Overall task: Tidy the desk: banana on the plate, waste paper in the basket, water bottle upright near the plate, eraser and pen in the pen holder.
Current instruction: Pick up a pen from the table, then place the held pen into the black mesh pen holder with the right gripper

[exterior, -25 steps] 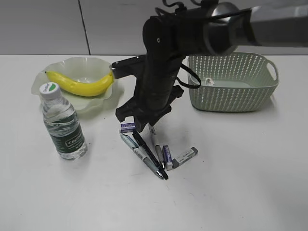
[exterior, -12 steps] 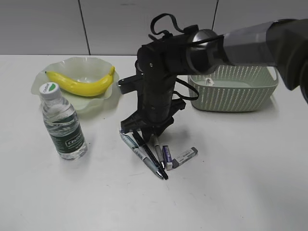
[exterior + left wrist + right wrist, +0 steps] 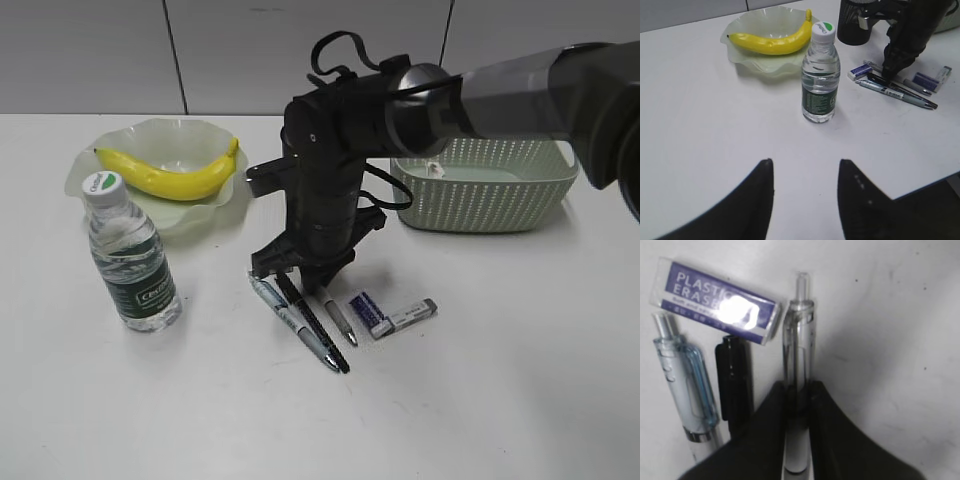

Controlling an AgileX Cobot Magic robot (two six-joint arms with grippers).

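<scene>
Clear plastic is what the right gripper (image 3: 797, 440) has between its black fingers (image 3: 765, 440): the barrel of a see-through pen (image 3: 797, 365), pinched from both sides low on its length while it lies flat on the white desk (image 3: 500, 400). Just beside it lie a black pen (image 3: 732, 385) and a pale blue clear pen (image 3: 682, 385), and a purple-labelled eraser (image 3: 715, 300) sits touching their top ends, so the lift should go straight up, slowly, to avoid dragging these neighbours along. Because the grip looks off-centre, I would expect the pen to tip once it leaves the desk; a brief pause after lifting would show whether it hangs securely. The black mesh pen holder (image 3: 855, 25) stands behind the arm, near the plate (image 3: 90, 165), and the pen should be brought over its mouth and turned nearly upright before release. Two more erasers (image 3: 390, 315) lie close by to the right of the pens in the exterior view. The left gripper (image 3: 805, 200) hovers spread and empty, well short of the upright water bottle (image 3: 820, 75); the banana (image 3: 170, 175) lies on the plate.
</scene>
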